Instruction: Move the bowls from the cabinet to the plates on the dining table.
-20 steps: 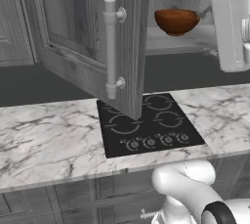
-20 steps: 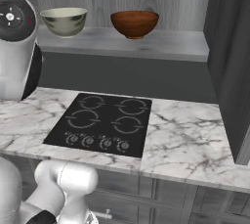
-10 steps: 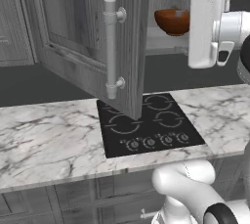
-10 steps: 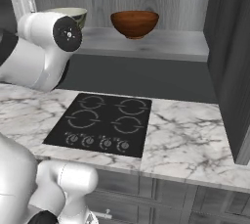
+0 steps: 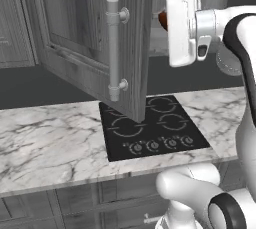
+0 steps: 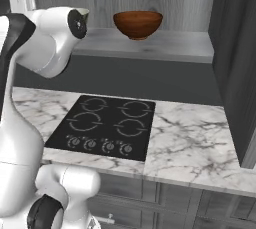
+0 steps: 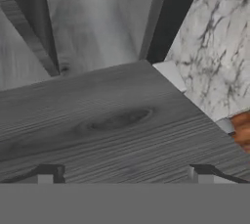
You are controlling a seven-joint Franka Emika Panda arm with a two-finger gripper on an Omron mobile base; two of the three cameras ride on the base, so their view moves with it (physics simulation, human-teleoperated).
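Note:
The cabinet (image 5: 75, 23) stands open, its door swung out with a long vertical bar handle (image 5: 114, 48). The reddish-brown wooden bowl (image 6: 137, 23) sits upright on the cabinet shelf (image 6: 170, 45); a sliver of it (image 5: 162, 19) peeks out beside my hand (image 5: 182, 28). A pale rim of the cream bowl (image 6: 84, 11) shows behind my arm, which hides the remainder. My gripper (image 7: 124, 176) is open and holds nothing, its fingertips (image 7: 46, 174) wide apart over grey wood grain. The plates and the dining table are out of view.
Below the cabinet a marble counter (image 5: 45, 148) carries a black four-ring cooktop (image 5: 150, 128). The open door hangs out over the counter's left part. Another dark cabinet side (image 6: 237, 63) rises at the right. Drawers (image 6: 150, 198) run under the counter.
The arm has swung up and across toward the cabinet shelf, and it now covers the cream bowl in the right base view. The gripper stays open. The bowls have not moved.

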